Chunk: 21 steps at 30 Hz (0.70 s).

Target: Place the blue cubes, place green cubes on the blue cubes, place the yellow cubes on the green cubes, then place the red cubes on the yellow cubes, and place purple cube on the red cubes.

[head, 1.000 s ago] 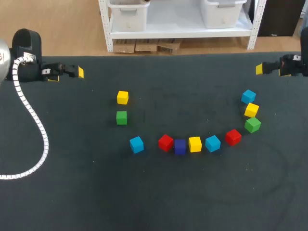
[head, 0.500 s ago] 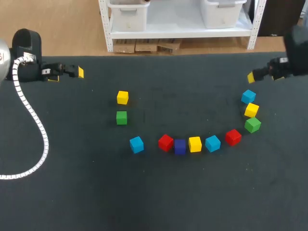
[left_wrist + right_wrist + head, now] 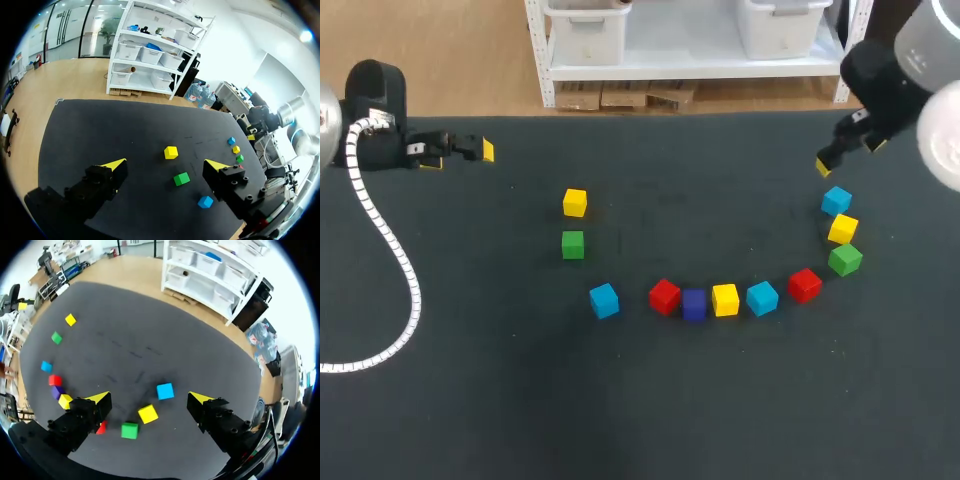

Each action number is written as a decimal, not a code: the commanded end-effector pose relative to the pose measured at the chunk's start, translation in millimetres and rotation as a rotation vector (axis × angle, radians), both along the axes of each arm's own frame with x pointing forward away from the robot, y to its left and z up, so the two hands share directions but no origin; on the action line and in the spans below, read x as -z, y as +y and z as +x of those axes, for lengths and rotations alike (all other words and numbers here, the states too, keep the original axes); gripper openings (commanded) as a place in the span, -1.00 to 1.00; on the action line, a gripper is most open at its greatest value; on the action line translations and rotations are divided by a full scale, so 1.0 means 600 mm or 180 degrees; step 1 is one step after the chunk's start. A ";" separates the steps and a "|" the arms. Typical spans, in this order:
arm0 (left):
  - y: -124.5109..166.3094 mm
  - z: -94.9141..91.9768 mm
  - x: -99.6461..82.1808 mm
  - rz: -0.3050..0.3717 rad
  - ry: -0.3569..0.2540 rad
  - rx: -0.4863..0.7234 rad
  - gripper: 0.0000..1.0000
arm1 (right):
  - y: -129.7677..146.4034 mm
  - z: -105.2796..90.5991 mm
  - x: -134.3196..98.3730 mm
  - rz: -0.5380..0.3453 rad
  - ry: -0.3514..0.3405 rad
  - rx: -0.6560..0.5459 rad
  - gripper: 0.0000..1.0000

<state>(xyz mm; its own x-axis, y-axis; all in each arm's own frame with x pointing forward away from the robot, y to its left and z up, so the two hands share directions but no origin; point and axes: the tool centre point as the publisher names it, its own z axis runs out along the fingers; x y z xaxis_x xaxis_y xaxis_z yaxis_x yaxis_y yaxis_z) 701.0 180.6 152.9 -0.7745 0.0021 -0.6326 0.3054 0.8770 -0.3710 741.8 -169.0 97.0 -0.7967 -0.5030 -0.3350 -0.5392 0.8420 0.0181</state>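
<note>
Left gripper (image 3: pixel 480 150) sits at far left of black table (image 3: pixel 470 400). Right gripper (image 3: pixel 828 163) hangs just behind blue cube (image 3: pixel 836 201). Yellow cube (image 3: pixel 575 203) behind green cube (image 3: pixel 573 244), apart. The other plain cubes curve along in a row, purple cube (image 3: pixel 694 304) touching red cube (image 3: pixel 664 296).

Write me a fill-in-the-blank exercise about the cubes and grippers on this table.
The purple cube lies between a yellow cube and a ____ one.
The table holds ____ green cubes.
The blue cubes number ____.
The left gripper and the right gripper are both ____.
Missing words: red; two; three; open.
</note>
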 end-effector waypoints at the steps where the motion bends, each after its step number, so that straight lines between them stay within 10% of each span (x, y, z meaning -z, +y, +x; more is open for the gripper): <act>1: 0.005 -0.001 0.003 -0.0040 -0.0026 0.0028 1.00 | -0.001 0.047 0.030 -0.0050 0.0430 -0.0255 1.00; 10: 0.005 -0.001 0.003 -0.0040 -0.0026 0.0028 1.00 | -0.040 0.085 0.068 -0.0261 0.0629 -0.0674 1.00; 21: 0.005 -0.001 0.003 -0.0040 -0.0026 0.0028 1.00 | -0.025 0.056 0.117 -0.0480 0.0931 -0.1001 1.00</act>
